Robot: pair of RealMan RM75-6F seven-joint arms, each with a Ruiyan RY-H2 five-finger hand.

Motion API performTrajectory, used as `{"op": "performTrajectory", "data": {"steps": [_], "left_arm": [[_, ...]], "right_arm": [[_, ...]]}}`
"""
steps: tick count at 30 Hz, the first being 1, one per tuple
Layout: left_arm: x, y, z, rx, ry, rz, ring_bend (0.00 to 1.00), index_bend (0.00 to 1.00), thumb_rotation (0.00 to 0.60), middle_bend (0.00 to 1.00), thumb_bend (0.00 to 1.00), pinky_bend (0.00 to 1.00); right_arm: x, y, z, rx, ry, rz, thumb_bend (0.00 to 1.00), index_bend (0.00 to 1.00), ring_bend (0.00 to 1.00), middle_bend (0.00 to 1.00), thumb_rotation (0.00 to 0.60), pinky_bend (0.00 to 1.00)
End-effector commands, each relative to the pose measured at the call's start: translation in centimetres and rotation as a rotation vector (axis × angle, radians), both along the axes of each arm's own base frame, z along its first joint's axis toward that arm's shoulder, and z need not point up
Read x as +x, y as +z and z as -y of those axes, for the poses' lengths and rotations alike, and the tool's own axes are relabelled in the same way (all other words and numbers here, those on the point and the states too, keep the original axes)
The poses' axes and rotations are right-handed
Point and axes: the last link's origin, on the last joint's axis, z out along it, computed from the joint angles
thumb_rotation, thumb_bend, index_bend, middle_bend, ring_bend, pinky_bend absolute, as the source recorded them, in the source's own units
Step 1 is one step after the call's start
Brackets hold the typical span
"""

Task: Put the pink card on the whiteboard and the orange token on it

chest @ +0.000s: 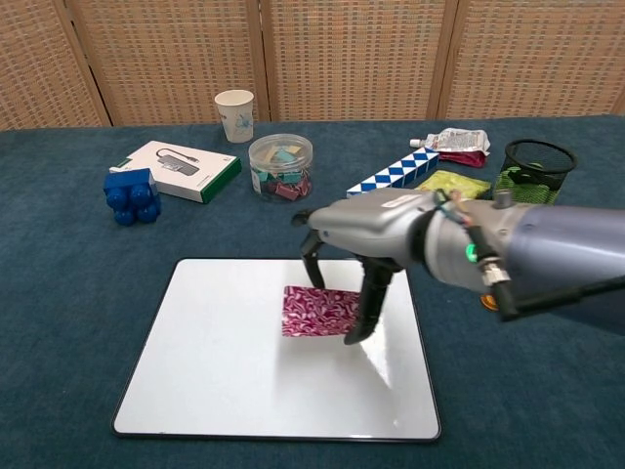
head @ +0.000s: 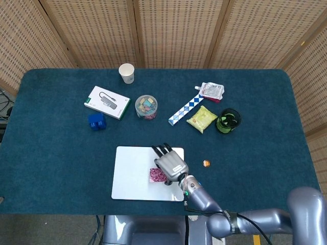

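Note:
The whiteboard [head: 130, 171] [chest: 210, 366] lies flat at the table's near middle. My right hand [head: 171, 166] [chest: 369, 231] reaches over its right half and pinches the pink patterned card [head: 156, 175] [chest: 319, 311] between thumb and fingers, low over the white surface. Whether the card touches the board is unclear. The small orange token [head: 206, 163] lies on the blue cloth to the right of the board; in the chest view my forearm hides most of it. My left hand shows in neither view.
Along the far side stand a paper cup [head: 126, 73], a white box [head: 107, 102], a blue block [head: 96, 121], a clear jar [head: 146, 107], a blue-white folding toy [head: 184, 106], a yellow packet [head: 202, 119], a pouch [head: 212, 91] and a black mesh cup [head: 228, 120].

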Motion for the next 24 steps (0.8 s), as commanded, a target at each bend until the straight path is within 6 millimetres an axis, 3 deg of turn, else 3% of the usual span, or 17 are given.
{"op": "performTrajectory", "data": {"steps": [1, 3, 5, 8, 10, 16, 19, 21, 24], "left_arm": [[-0.2, 0.2, -0.1, -0.002, 0.006, 0.009, 0.00, 0.00, 0.600, 0.00, 0.00, 0.00], [-0.4, 0.2, -0.2, -0.003, 0.011, 0.012, 0.00, 0.00, 0.600, 0.00, 0.00, 0.00], [-0.5, 0.2, -0.2, -0.006, 0.013, 0.016, 0.00, 0.00, 0.600, 0.00, 0.00, 0.00], [-0.5, 0.2, -0.2, -0.009, 0.013, 0.017, 0.00, 0.00, 0.600, 0.00, 0.00, 0.00], [-0.5, 0.2, -0.2, -0.010, 0.013, 0.017, 0.00, 0.00, 0.600, 0.00, 0.00, 0.00], [-0.4, 0.1, -0.2, -0.014, 0.011, 0.012, 0.00, 0.00, 0.600, 0.00, 0.00, 0.00], [-0.4, -0.1, -0.2, -0.018, 0.011, 0.009, 0.00, 0.00, 0.600, 0.00, 0.00, 0.00], [-0.4, -0.1, -0.2, -0.018, 0.011, 0.007, 0.00, 0.00, 0.600, 0.00, 0.00, 0.00], [-0.3, -0.3, -0.2, -0.021, 0.010, 0.003, 0.00, 0.00, 0.600, 0.00, 0.00, 0.00]], "right_arm": [[1.8, -1.3, 1.0, -0.043, -0.003, -0.036, 0.16, 0.46, 0.00, 0.00, 0.600, 0.00], [2.0, -1.8, 1.2, -0.046, -0.015, -0.053, 0.16, 0.46, 0.00, 0.00, 0.600, 0.00], [2.1, -2.2, 1.4, -0.050, -0.017, -0.071, 0.15, 0.38, 0.00, 0.00, 0.600, 0.00], [2.1, -2.5, 1.4, -0.048, -0.024, -0.083, 0.02, 0.07, 0.00, 0.00, 0.600, 0.00], [2.1, -2.3, 1.4, -0.048, -0.038, -0.079, 0.00, 0.00, 0.00, 0.00, 0.600, 0.00], [1.6, -0.6, 2.0, -0.084, -0.046, -0.076, 0.00, 0.00, 0.00, 0.00, 0.600, 0.00], [0.4, 0.8, 2.5, -0.104, -0.047, -0.078, 0.00, 0.01, 0.00, 0.00, 0.600, 0.00], [-0.9, 1.6, 2.9, -0.121, -0.046, -0.090, 0.01, 0.08, 0.00, 0.00, 0.600, 0.00], [-3.6, 2.7, 3.6, -0.143, -0.047, -0.095, 0.10, 0.26, 0.00, 0.00, 0.600, 0.00]]}}
